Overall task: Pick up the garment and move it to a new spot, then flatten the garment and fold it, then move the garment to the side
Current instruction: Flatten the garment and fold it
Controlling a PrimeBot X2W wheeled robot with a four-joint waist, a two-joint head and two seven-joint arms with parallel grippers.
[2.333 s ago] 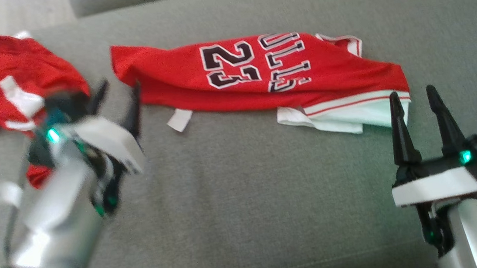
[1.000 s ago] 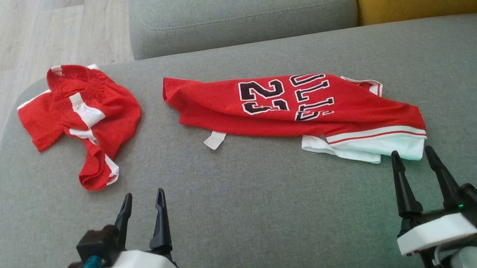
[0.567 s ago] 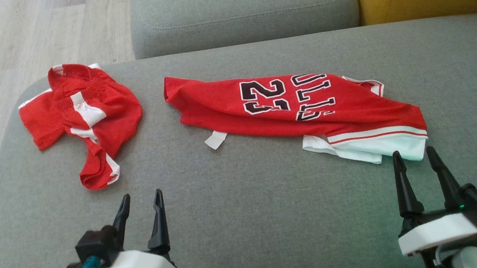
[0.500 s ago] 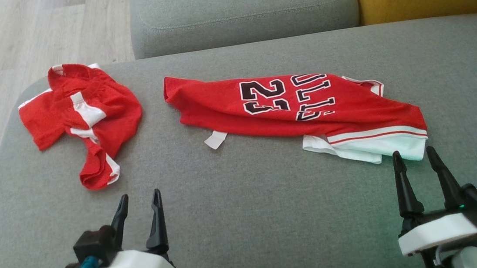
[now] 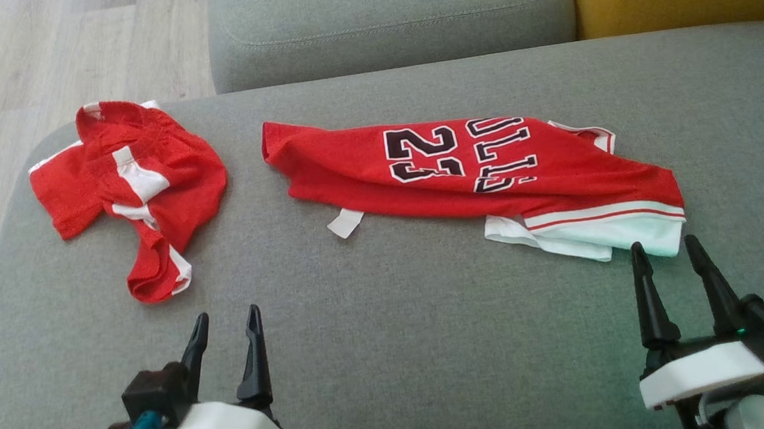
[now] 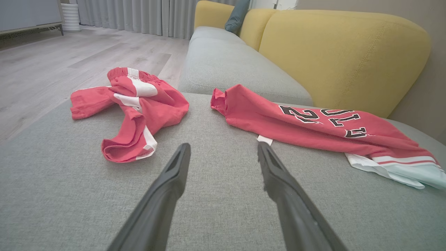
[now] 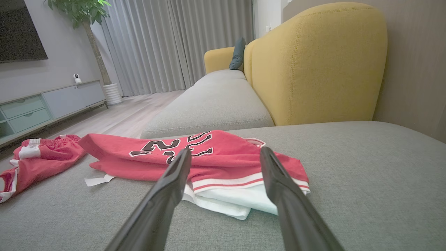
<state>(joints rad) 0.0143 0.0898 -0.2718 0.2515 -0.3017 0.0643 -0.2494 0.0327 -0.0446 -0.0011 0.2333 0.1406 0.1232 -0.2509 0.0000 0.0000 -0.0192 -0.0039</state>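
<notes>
Trouble starts with choice: two red garments lie on the grey sofa seat (image 5: 397, 367), and the task names only one. The jersey (image 5: 469, 171) with the black number stretches left to right across the middle, doubled over lengthwise. Its white-banded end (image 5: 608, 231) is at the right, just beyond the tips of my right gripper (image 5: 663, 243). The shorts (image 5: 131, 196) sit crumpled at the far left, close to the seat's rounded edge and a little beyond my left gripper (image 5: 227, 313). Both my jaws stand wide and hold nothing, low over bare cushion at the near side.

I judge the jersey to be my work, and reaching for the shorts would waste the move. If I close on the white end, I may catch only the top layer; the layers would then slide apart and the fold would open as I lift. The cloth looks thin and slippery, so a shallow pinch could let it slip free. Going too deep, my fingers might nip the cushion cover as well. Lifting one end faster than the other would twist the jersey into a rope. The small white tag (image 5: 346, 223) pokes out on the near side and could snag a finger. A wide swing of my left arm could sweep the shorts off onto the floor.
</notes>
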